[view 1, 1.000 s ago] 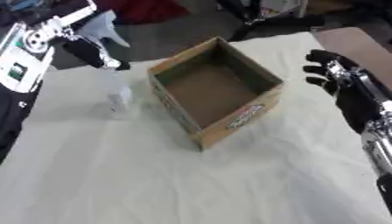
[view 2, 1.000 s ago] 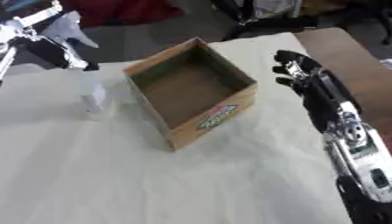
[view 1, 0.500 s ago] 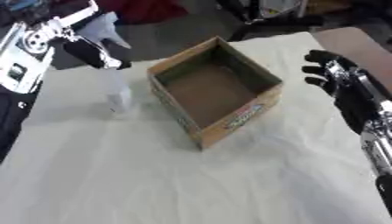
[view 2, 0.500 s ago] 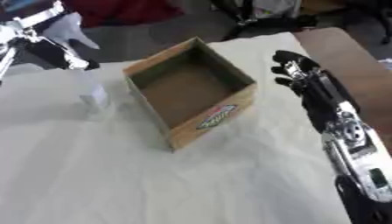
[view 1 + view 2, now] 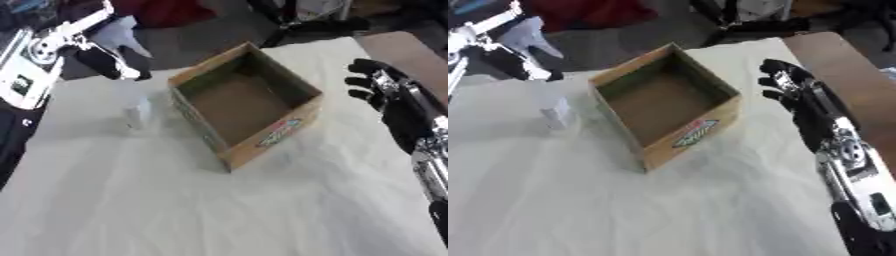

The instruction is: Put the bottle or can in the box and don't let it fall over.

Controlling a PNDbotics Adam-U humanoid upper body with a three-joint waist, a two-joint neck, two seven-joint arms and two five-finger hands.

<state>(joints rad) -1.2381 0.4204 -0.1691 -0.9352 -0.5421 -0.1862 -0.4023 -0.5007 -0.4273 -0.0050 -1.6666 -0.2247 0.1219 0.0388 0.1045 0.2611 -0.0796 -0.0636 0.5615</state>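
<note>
A pale, creased cloth covers the desk [image 5: 219,210] almost from edge to edge, leaving a brown wooden strip bare along the far right side. Beyond the far edge lies a dark grey floor with a red heap, dark chair legs and other blurred clutter. An open cardboard box [image 5: 247,104] sits turned cornerwise on the cloth at about the middle, upright, its brown inside showing nothing in it and a coloured label on its near right wall. The right hand [image 5: 794,95] hangs over the desk's right side, well apart from the box, black fingers [image 5: 773,80] spread and straight, holding nothing. The left hand [image 5: 109,57] hovers at the upper left, above and just behind the bottle; its dark fingers [image 5: 131,72] point nearly level, but I cannot tell whether they are curled or straight. The small clear bottle [image 5: 136,111] stands upright on the cloth just left of the box, apart from it and outside it.
</note>
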